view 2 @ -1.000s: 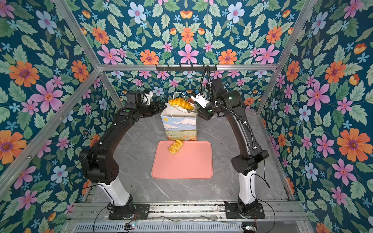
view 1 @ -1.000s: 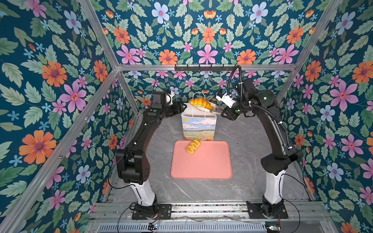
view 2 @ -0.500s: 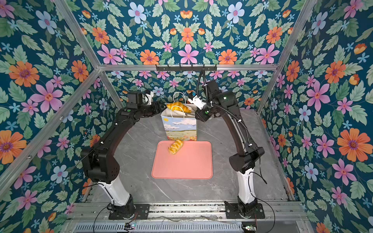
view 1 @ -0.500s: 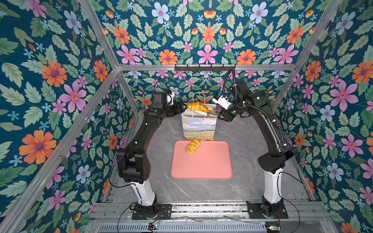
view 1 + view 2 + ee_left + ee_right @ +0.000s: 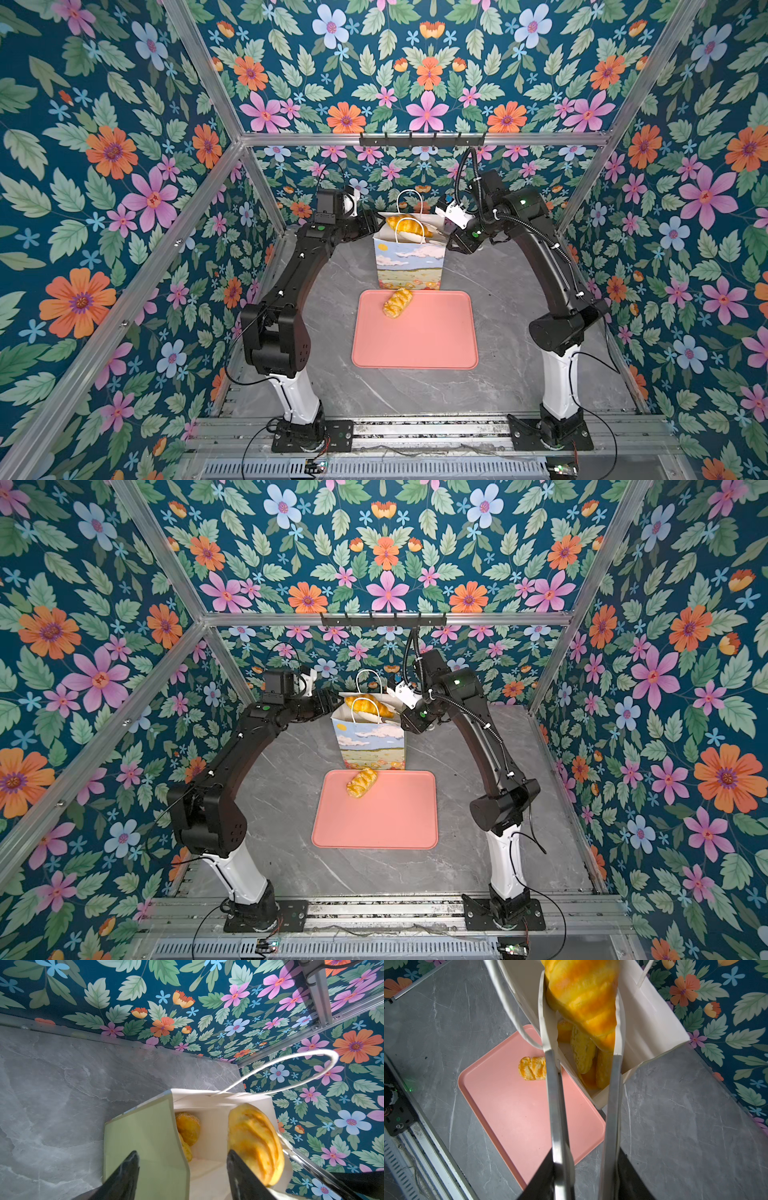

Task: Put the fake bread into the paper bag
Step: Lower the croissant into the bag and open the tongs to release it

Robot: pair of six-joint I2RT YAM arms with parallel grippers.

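The paper bag (image 5: pixel 409 262) (image 5: pixel 370 744) stands upright behind the tray. A ridged croissant (image 5: pixel 405 226) (image 5: pixel 581 999) hangs in the bag's mouth, pinched between the white tips of silver tongs (image 5: pixel 554 1105). My right gripper (image 5: pixel 585 1153) (image 5: pixel 451 235) is shut on those tongs. My left gripper (image 5: pixel 181 1153) (image 5: pixel 375 223) stands open astride the bag's green side wall (image 5: pixel 145 1136), one finger outside and one inside. Speckled buns (image 5: pixel 188 1126) (image 5: pixel 582 1051) lie inside the bag. A braided bread (image 5: pixel 397 303) (image 5: pixel 362 782) rests on the tray's far edge.
A pink tray (image 5: pixel 415 340) (image 5: pixel 374 820) lies on the grey marble table in front of the bag. The bag's cord handles (image 5: pixel 291 1064) stick up around the opening. Floral walls and aluminium posts close in the sides and back.
My right arm has lowered the croissant from above the bag into its mouth, shifting slightly left. The left gripper has stayed at the bag's side.
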